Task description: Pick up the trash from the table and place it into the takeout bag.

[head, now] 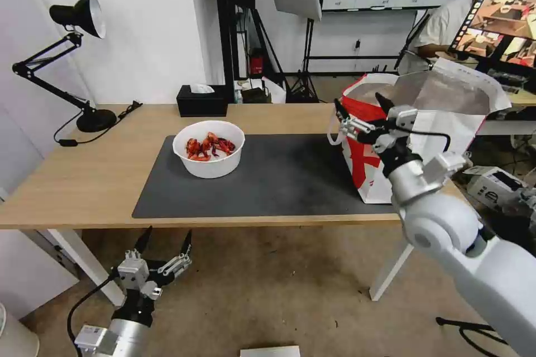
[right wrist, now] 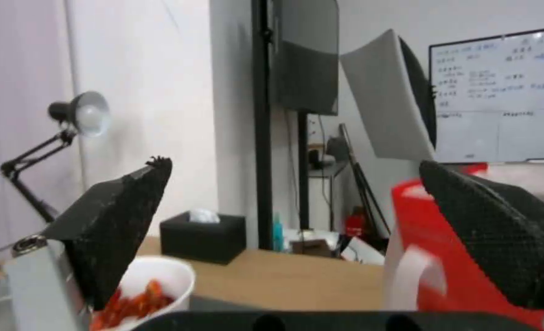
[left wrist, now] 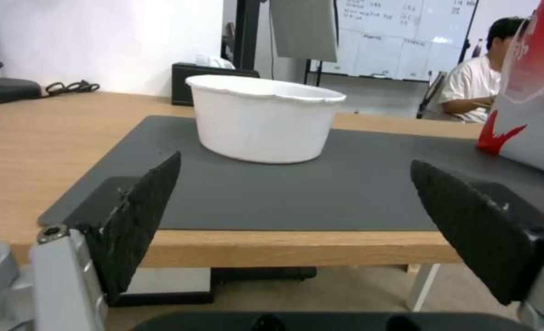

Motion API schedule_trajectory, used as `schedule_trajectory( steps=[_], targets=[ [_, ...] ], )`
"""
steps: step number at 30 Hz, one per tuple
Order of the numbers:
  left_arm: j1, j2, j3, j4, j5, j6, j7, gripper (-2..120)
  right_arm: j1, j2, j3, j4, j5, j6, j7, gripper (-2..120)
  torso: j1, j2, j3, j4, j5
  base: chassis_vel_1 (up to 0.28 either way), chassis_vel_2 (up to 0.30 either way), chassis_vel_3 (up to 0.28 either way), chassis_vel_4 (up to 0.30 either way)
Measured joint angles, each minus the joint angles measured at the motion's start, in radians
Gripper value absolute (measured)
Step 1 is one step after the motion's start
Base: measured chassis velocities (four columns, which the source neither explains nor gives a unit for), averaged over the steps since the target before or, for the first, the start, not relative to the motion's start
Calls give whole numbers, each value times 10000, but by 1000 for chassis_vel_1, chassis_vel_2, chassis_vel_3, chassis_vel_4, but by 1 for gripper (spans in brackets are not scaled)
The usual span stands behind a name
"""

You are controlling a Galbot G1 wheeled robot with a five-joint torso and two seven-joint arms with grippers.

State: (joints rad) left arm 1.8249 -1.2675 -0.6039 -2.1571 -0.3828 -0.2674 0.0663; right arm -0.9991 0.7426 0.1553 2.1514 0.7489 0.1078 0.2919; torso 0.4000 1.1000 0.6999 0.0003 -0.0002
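A white round bowl (head: 208, 148) of red crayfish shells, the trash, stands on the dark grey mat (head: 279, 178) of the light-wood table (head: 72, 178). The white-and-red takeout bag (head: 365, 167) stands open at the mat's right end, its foil lining showing. My right gripper (head: 360, 105) hangs open in the air by the bag's upper left edge, a white handle just below it. Below the table's front edge my left gripper (head: 167, 232) is open, pointing up toward the bowl (left wrist: 266, 119). The right wrist view catches the bowl (right wrist: 149, 294) and the bag (right wrist: 431, 257).
A black tissue box (head: 202, 100) sits at the table's back edge behind the bowl. A black desk lamp (head: 78, 17) with its cable occupies the far left of the table. A monitor (head: 502, 17) and light stands rise behind the bag.
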Motion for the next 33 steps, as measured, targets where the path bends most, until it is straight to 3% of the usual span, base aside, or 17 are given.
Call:
schedule_trajectory(
  steps=[7, 15, 25, 33],
  targets=[
    [-100, 75, 49, 97, -41, -33, 5, 100, -2448, 630, 447, 133, -973, 904, -628, 100, -1, 0, 0, -4, 3, 0, 0, 0, 0],
    [-235, 133, 204, 209, -62, -33, 5, 100, -4188, 1229, 981, -180, -1897, 1638, -749, 100, 0, 0, 0, -3, 0, 0, 0, 0, 0],
    [-246, 174, 237, 352, -84, -33, 18, 100, -5198, 1918, 961, -619, -2758, 1340, -28, 100, 1, -1, 0, -2, 1, 0, 0, 0, 0],
    [-248, 156, 286, 451, -87, -49, 30, 100, -5358, 1971, 843, -914, -2932, 1121, 418, 100, 0, 0, 1, -2, 2, 0, 0, 0, 0]
  ],
)
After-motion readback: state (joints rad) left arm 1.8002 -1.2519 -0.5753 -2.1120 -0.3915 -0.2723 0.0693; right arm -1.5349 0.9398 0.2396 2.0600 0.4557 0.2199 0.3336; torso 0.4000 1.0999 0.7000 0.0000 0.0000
